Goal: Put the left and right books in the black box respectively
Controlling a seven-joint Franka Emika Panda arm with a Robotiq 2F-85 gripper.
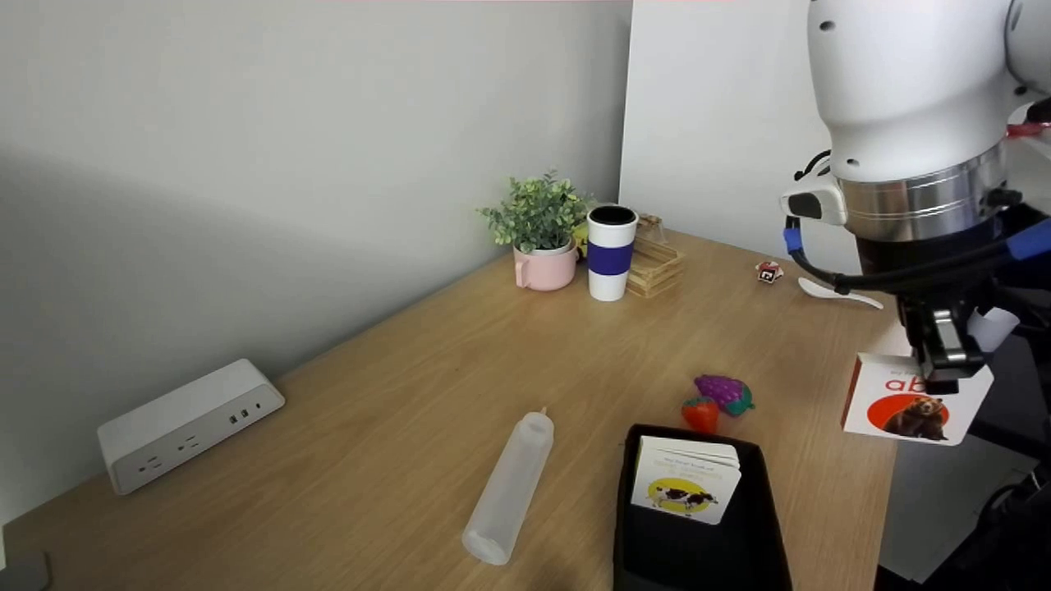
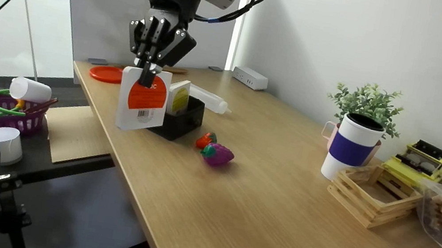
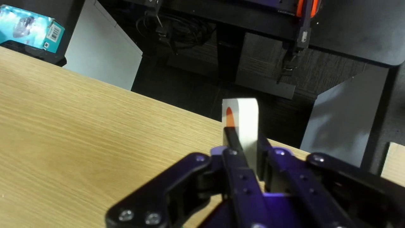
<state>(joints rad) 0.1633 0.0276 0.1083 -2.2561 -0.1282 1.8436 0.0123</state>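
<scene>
Just beside one end of the black box (image 1: 698,560), I'm seeing a toy strawberry (image 1: 700,414) and purple grapes (image 1: 722,391) cluttering the tabletop (image 1: 443,410). A squeeze bottle (image 1: 511,488) is lying near the box's long side, while a tumbler (image 1: 611,256), a potted plant (image 1: 535,220) and a wooden crate (image 2: 398,203) are standing together, well apart from both. The book with the yellow picture (image 1: 686,478) is standing inside the box, rising above its rim. I'm pointing the hand (image 3: 246,139) downward, gripping the upper part of the book with the red picture (image 1: 913,413), which is hanging upright near the tabletop's edge.
</scene>
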